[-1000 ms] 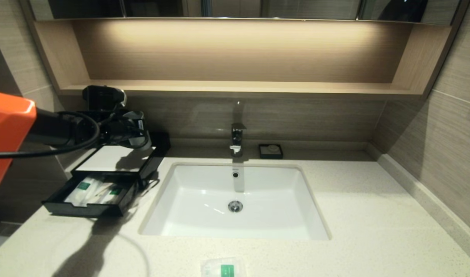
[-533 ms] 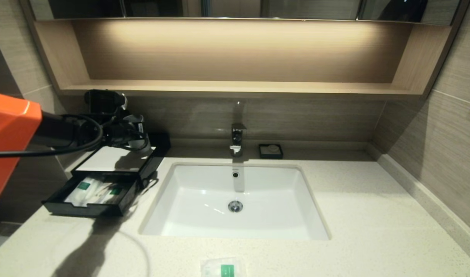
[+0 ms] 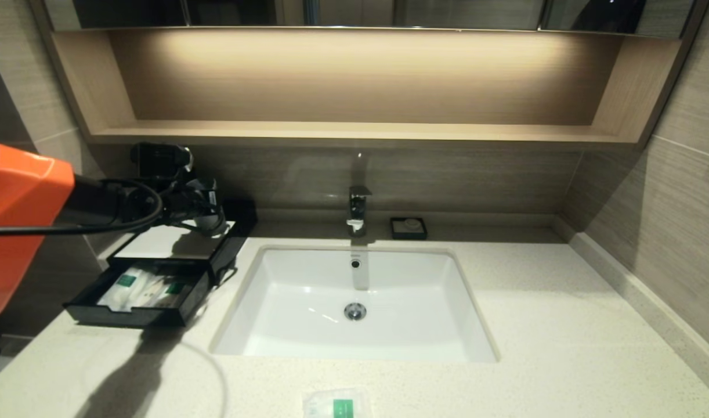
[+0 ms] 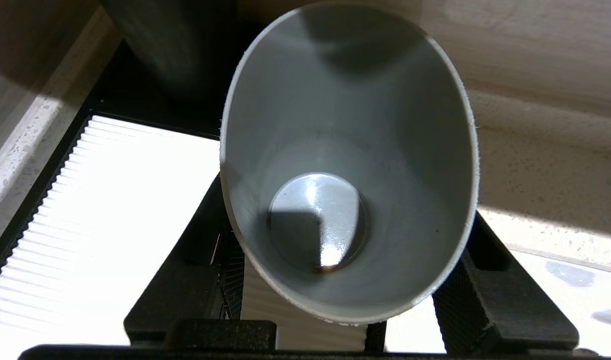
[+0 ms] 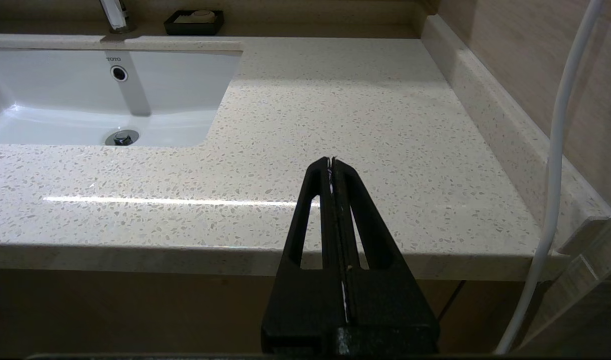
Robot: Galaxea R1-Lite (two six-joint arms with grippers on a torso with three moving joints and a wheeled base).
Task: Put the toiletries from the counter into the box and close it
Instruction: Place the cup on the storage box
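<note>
The box (image 3: 174, 244) is set at the counter's (image 3: 563, 325) left end, drawer (image 3: 134, 296) pulled out with two packets (image 3: 143, 287) inside. A third packet (image 3: 337, 404) lies at the front edge. A cup (image 4: 348, 165) is gripped by the left gripper (image 3: 206, 209) above the box. The right gripper (image 5: 332, 165) is clenched, empty, before the counter.

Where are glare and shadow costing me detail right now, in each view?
Head view: the left arm's shadow falls over the box top and the counter before its open drawer. Left wrist view: the box's white panel glares bright; the grey cup, held in the left end effector, is shadowed inside. Right wrist view: a glare streak crosses the counter beyond the shut right end effector.
</note>
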